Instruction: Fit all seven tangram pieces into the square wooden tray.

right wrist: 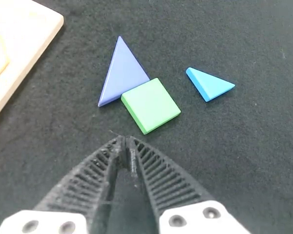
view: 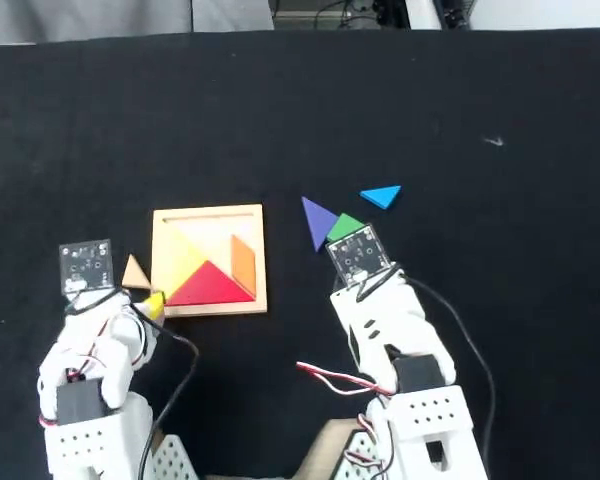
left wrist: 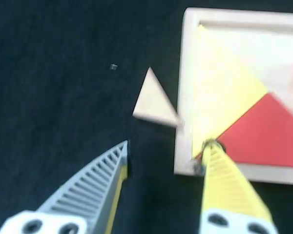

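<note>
Four pieces lie outside the tray (left wrist: 181, 73); the tan triangle (left wrist: 154, 100) sits just beyond the left pincer (left wrist: 168, 144), between its released jaws, just beside the tray's left wall; the right pincer (right wrist: 123, 141), clenched empty, points at the green square (right wrist: 150, 105)

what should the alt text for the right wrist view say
The right gripper, shut, hangs over the black cloth just short of a green square. A purple triangle lies against the square, a blue triangle lies apart from both, and a corner of the wooden tray shows off to one side.
</note>
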Controlling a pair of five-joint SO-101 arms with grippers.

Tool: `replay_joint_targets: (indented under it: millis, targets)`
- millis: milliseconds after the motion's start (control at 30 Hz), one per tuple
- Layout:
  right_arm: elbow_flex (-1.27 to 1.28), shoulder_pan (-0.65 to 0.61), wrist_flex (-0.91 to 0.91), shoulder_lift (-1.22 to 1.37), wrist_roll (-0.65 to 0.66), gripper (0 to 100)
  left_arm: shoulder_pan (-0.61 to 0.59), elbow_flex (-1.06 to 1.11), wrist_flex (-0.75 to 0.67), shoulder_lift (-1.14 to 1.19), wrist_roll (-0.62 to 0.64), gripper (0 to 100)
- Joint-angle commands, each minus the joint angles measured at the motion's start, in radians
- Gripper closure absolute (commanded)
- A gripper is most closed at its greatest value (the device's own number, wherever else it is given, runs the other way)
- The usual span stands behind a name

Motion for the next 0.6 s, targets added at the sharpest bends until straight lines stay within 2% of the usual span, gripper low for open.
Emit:
replay_joint_targets:
  millis: [0, 100, 367, 567]
  targets:
    - [-0.005, -0.014, -0.017, -0.019, 0.008, 98.6, 0.007, 0.022, 0.054, -0.002, -0.071, 76]
    - [-0.005, -0.014, -0.017, -0.019, 0.008, 98.6, -0.042, 0.022, 0.150, -0.003, -0.074, 76]
    - [-0.042, -0.005, 0.032, -0.019, 0.008, 98.6, -0.084, 0.022, 0.143, -0.002, -0.072, 76]
    - [-0.179, 0.118, 0.117, -0.012, -0.002, 98.6, -0.084, 0.022, 0.143, -0.002, -0.071, 76]
